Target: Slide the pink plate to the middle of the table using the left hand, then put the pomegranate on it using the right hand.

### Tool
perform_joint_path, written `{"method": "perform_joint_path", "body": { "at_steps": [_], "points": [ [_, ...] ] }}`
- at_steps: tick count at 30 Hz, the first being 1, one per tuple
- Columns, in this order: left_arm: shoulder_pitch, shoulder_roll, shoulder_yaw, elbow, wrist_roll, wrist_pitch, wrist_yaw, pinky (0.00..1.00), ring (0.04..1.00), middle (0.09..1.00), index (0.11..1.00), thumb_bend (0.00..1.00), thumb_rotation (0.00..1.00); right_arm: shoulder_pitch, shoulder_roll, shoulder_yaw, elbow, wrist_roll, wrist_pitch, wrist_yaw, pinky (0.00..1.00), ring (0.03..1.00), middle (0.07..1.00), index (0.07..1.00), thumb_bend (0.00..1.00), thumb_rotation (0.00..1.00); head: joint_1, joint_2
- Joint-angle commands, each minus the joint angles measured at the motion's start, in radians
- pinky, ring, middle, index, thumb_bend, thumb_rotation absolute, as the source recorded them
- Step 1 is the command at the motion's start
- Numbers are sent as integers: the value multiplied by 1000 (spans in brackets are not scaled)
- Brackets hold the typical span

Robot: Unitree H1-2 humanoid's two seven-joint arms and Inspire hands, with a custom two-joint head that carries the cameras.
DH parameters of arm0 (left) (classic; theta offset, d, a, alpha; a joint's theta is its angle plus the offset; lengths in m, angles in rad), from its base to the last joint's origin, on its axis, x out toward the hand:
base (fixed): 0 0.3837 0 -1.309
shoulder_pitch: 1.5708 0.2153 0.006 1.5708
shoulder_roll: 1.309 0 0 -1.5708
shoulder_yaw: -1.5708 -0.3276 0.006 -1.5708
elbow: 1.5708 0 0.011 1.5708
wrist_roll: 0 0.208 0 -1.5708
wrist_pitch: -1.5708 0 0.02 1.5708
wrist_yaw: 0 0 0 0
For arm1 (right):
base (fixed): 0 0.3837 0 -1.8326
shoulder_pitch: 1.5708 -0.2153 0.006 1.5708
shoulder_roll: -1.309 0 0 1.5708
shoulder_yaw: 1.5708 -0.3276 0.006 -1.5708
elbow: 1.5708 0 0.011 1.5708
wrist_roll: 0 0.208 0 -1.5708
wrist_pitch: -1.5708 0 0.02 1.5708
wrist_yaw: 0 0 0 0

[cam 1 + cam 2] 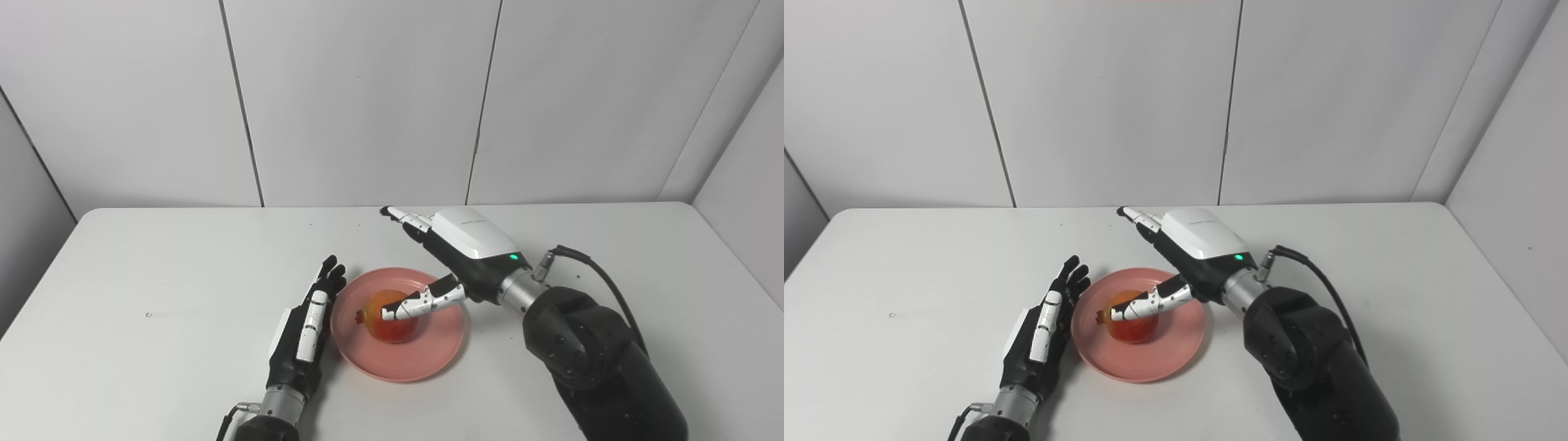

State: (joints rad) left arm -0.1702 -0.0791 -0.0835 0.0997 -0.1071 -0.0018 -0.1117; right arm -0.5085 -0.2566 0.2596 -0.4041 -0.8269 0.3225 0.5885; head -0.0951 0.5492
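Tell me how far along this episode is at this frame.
Nearly finished. The pink plate sits mid-table with the pomegranate resting on it. The right hand is open above the fruit, thumb over its top, not gripping. The left hand lies open beside the plate's left rim. Only pulling both hands away remains.

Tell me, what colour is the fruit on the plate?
The pomegranate is red with orange-yellow patches, clearest in the left eye view.

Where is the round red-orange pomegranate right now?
The round red-orange pomegranate sits on the pink plate near the table's middle, between the open left hand and the open right hand, whose thumb crosses its top.
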Motion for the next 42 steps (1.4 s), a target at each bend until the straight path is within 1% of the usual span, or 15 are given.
{"method": "perform_joint_path", "body": {
  "at_steps": [1, 2, 4, 7, 9, 12, 14, 17, 22, 26, 29, 31, 34, 37, 42],
  "points": [
    [18, -3, 4, 31, -3, 7, 2, 966, 959, 962, 947, 518, 1000, -5, -15, -44, -35, 30, -33, -68, 751, 868, 915, 943, 1000, 674, 1, 1],
    [18, -4, 4, 32, -1, 5, 4, 961, 951, 956, 945, 520, 1000, 4, -17, -61, -37, 43, -39, -88, 706, 848, 908, 939, 1000, 712, -1, 1],
    [18, -4, 4, 33, 1, 1, 5, 957, 944, 951, 943, 522, 1000, 30, -17, -94, -37, 74, -41, -126, 678, 835, 905, 935, 1000, 739, -3, 0],
    [19, -5, 4, 34, 3, -4, 5, 954, 935, 945, 943, 518, 1000, 84, -10, -141, -30, 132, -39, -182, 788, 891, 940, 961, 894, 786, -3, 0],
    [19, -5, 5, 33, 3, -5, 5, 954, 934, 943, 941, 518, 1000, 154, 16, -178, -9, 192, -55, -244, 812, 903, 946, 970, 883, 829, -4, 1],
    [20, -4, 6, 31, 3, -5, 4, 954, 932, 942, 940, 519, 1000, 241, 53, -212, 18, 265, -85, -322, 844, 919, 955, 972, 872, 951, -7, 2],
    [21, -3, 7, 28, 2, -5, 4, 955, 931, 941, 938, 520, 1000, 291, 78, -212, 24, 282, -96, -360, 861, 931, 964, 975, 844, 990, -7, 3],
    [23, 0, 6, 23, 7, -3, 5, 954, 931, 942, 939, 521, 1000, 351, 106, -202, 31, 302, -94, -397, 890, 951, 981, 989, 800, 1000, -6, 3],
    [24, 4, 7, 18, 8, -1, 4, 957, 935, 945, 941, 518, 1000, 402, 135, -193, 41, 336, -87, -427, 910, 959, 984, 995, 722, 1000, -9, 4],
    [25, 6, 9, 15, 3, -1, 1, 961, 937, 947, 940, 515, 1000, 440, 167, -194, 62, 402, -96, -452, 939, 971, 992, 997, 679, 1000, -7, 5],
    [27, 9, 7, 14, 6, 1, 0, 961, 938, 948, 941, 518, 1000, 458, 185, -185, 90, 443, -137, -477, 932, 959, 983, 992, 676, 1000, -7, 5],
    [28, 11, 6, 15, 8, -2, 0, 960, 941, 949, 943, 520, 1000, 466, 204, -183, 111, 483, -157, -484, 906, 956, 981, 988, 646, 1000, -7, 5],
    [30, 13, 5, 16, 7, -3, -3, 961, 943, 951, 944, 521, 1000, 467, 221, -178, 150, 525, -190, -497, 933, 969, 982, 984, 619, 1000, -7, 4],
    [31, 13, 5, 18, 4, -5, -5, 964, 945, 952, 945, 522, 1000, 463, 225, -167, 184, 538, -223, -512, 939, 973, 986, 984, 605, 1000, -4, 3],
    [34, 13, 6, 21, 2, -7, -8, 962, 944, 951, 945, 523, 1000, 457, 231, -156, 218, 558, -244, -523, 927, 974, 987, 981, 512, 1000, -4, 2]
  ]
}}
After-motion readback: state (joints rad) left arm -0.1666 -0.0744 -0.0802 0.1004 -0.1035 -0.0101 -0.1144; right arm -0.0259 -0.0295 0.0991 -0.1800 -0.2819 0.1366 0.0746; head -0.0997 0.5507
